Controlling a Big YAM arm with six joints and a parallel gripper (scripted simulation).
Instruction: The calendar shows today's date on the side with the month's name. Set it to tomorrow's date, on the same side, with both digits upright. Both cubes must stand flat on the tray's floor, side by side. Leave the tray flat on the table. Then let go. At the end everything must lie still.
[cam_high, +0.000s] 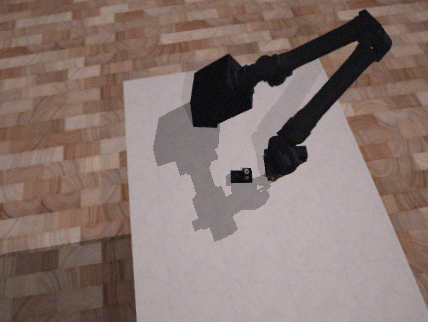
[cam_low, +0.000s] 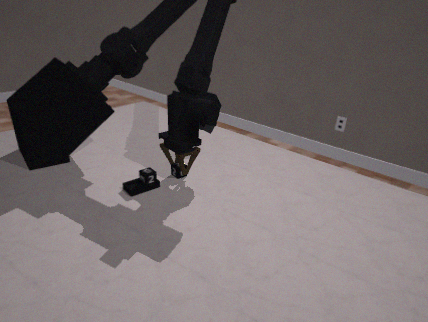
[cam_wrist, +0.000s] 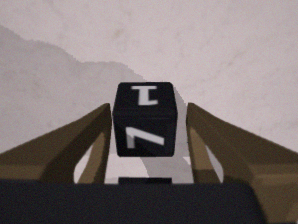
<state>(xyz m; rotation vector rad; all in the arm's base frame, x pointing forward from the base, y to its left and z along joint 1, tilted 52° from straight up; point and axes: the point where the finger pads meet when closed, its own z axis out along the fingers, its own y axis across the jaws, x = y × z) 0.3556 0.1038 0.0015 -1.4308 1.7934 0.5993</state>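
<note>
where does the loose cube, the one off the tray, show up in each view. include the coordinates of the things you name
Top: can't be made out, likely hidden by the gripper (cam_high: 272, 177) (cam_low: 181, 172) (cam_wrist: 149, 106).
Exterior: left of centre, between the fingers.
Wrist: the cube (cam_low: 175, 171) (cam_wrist: 145, 120) is central, its faces showing.
Shared landmark: the gripper.

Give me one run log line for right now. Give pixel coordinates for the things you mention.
gripper (cam_low: 183, 172) (cam_wrist: 148, 112): open around loose cube (cam_low: 177, 171) (cam_wrist: 145, 120) | other cube (cam_high: 246, 174) (cam_low: 148, 176): in tray (cam_high: 236, 177) (cam_low: 133, 187) | calendar: unfinished
</note>
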